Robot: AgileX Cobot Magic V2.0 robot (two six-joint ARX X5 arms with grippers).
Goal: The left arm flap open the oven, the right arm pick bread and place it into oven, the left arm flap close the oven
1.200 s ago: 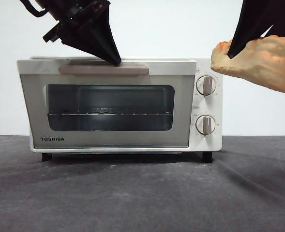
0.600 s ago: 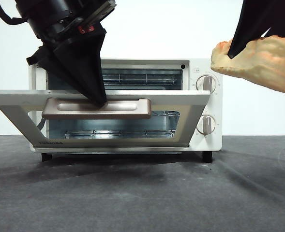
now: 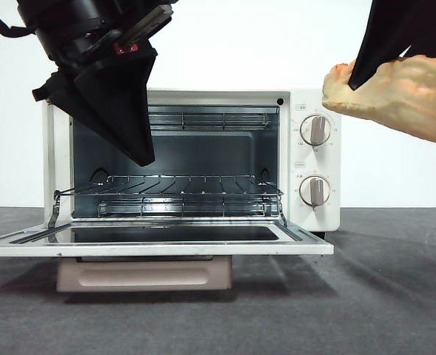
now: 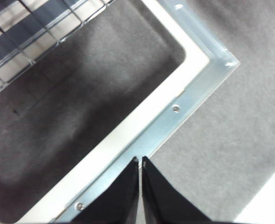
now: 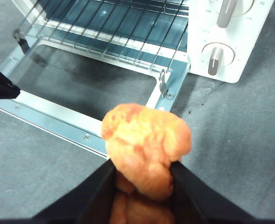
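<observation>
The right tool (image 5: 142,179) has its jaws clamped on the bread (image 5: 146,144), held in the air beside the oven's (image 3: 310,159) knob end, above the worktop (image 3: 380,296). The loaf looks light and soft, best gripped across its middle. The left tool (image 4: 140,161), jaws together and empty, hangs over the lowered door (image 3: 306,245).

No brand name or word can be read. Only small printed scale marks are seen around the two round beige-and-white knobs (image 3: 315,130) of the cream-white toaster oven (image 3: 310,214), below the bread-holding right gripper (image 5: 142,170); their figures are too small to be made out.
</observation>
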